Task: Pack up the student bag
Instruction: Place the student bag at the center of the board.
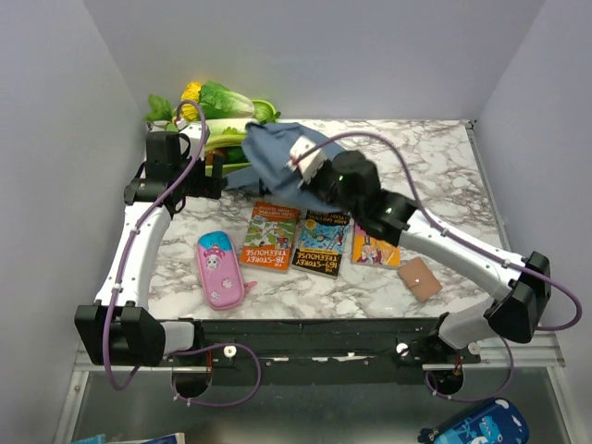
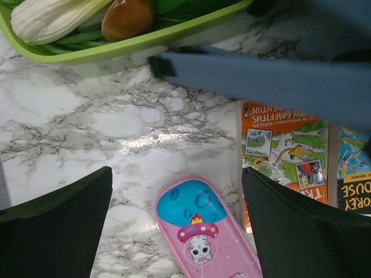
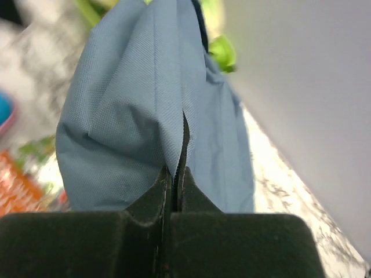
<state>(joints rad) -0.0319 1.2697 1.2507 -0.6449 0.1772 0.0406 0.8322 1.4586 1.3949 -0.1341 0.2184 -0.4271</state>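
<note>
Just on the base side of the right claw [image 3: 174, 174], three books [image 1: 321, 242] are laid side by side on the marble table [image 1: 444, 176]. A pink case [image 1: 217, 268] is placed beside them, towards the left claw [image 2: 179, 226]. A green tray [image 1: 217, 116] of vegetables is set behind the bag [image 1: 268, 162]. The bag is held up in the air above the table, and its near edge is hanging clear of the orange book [image 2: 278, 145]. Its long axis cannot be told. In the right wrist view, a raised fold is pointed straight away from the fingertips. The right claw is pressed together on that fold, with the fabric pinched between the pads and the rest of the bag spread ahead of it. The left claw is spread wide above the case with nothing held, and the bag's edge is seen just ahead of it.
</note>
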